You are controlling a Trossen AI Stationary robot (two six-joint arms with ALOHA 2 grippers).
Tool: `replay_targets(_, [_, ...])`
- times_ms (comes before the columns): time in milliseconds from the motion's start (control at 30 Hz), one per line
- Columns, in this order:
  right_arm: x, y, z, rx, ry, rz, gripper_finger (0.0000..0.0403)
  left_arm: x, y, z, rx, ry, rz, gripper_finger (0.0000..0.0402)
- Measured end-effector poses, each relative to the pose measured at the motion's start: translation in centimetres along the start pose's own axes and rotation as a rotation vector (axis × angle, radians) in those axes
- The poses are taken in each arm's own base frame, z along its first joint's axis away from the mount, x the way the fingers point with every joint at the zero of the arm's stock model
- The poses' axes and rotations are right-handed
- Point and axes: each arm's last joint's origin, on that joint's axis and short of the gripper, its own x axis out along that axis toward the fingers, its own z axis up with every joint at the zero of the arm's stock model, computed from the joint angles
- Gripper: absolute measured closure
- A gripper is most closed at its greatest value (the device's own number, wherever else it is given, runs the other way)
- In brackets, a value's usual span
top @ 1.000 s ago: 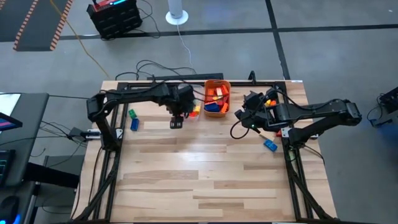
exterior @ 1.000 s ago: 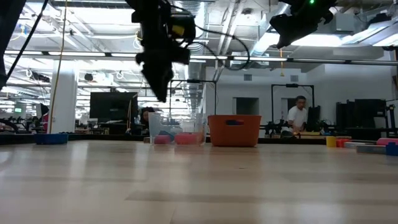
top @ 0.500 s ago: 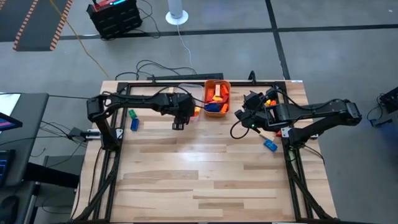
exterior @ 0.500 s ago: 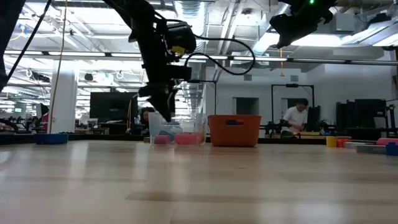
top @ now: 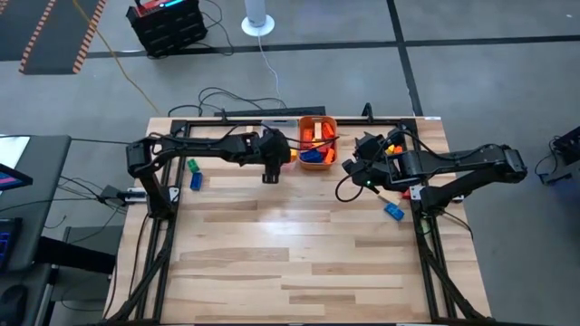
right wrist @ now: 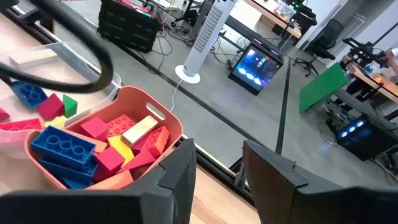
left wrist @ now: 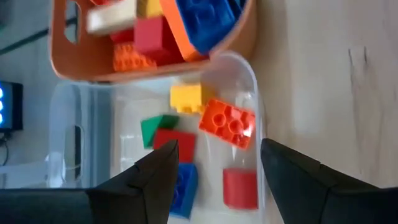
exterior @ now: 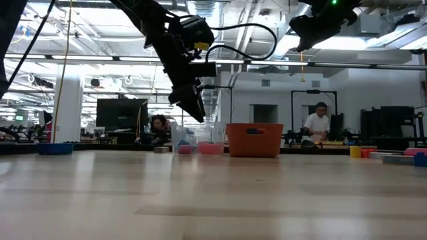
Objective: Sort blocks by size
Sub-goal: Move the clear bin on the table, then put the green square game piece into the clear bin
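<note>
Between my left gripper's (left wrist: 214,168) spread, empty fingers sits the clear tub (left wrist: 252,87); I'd descend squarely, probably onto the orange block (left wrist: 227,123).

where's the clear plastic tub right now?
In the high view the clear plastic tub sits at the table's far edge, right against the left side of the orange plastic tub, mostly hidden under the left hand, which hangs open over it.

Wood table (top: 299,254): orange tub (top: 317,142) top centre, clear tub (left wrist: 249,130) beside it, loose blocks (top: 194,174) upper left, blue block (top: 393,211) right.
</note>
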Motion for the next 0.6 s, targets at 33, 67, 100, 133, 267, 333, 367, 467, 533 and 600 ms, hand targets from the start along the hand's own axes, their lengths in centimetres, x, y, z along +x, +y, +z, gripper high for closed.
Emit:
replay_targets(33, [0.0, 0.0, 0.0, 0.0, 0.0, 0.0, 0.024, -0.4, -0.1, -0.1, 0.009, 0.013, -0.009, 0.018])
replay_targets(67, [0.0, 0.0, 0.0, -0.001, 0.0, 0.0, 0.0239, -0.8, -0.1, -0.1, 0.022, 0.02, -0.016, 0.018])
replay_targets(100, [0.0, 0.0, 0.0, -0.001, 0.0, 0.0, 0.024, -1.4, 0.0, 0.1, 0.027, 0.009, -0.014, 0.018])
replay_targets(133, [0.0, 0.0, 0.0, -0.001, 0.0, 0.0, 0.0239, -2.1, 0.2, 0.2, 0.024, -0.01, -0.005, 0.018])
replay_targets(267, [0.0, 0.0, 0.0, -0.002, 0.0, 0.0, 0.0239, -4.9, 1.4, 0.1, -0.062, -0.053, 0.023, 0.018])
replay_targets(333, [0.0, 0.0, 0.0, -0.003, 0.0, 0.001, 0.024, -6.4, 2.1, -0.5, -0.126, -0.041, 0.027, 0.018])
replay_targets(367, [-0.1, 0.0, 0.0, -0.006, 0.0, 0.002, 0.024, -7.2, 2.3, -1.0, -0.155, -0.024, 0.022, 0.018])
replay_targets(467, [-0.1, 0.0, 0.0, -0.005, 0.001, 0.002, 0.024, -9.5, 2.3, -2.8, -0.232, 0.078, -0.039, 0.018])
replay_targets(533, [0.0, 0.0, 0.0, -0.005, 0.001, 0.002, 0.024, -10.6, 1.8, -4.2, -0.27, 0.2, -0.093, 0.018])
replay_targets(600, [0.0, 0.0, 0.0, -0.005, 0.001, 0.002, 0.024, -11.5, 1.3, -5.6, -0.311, 0.338, -0.136, 0.018])
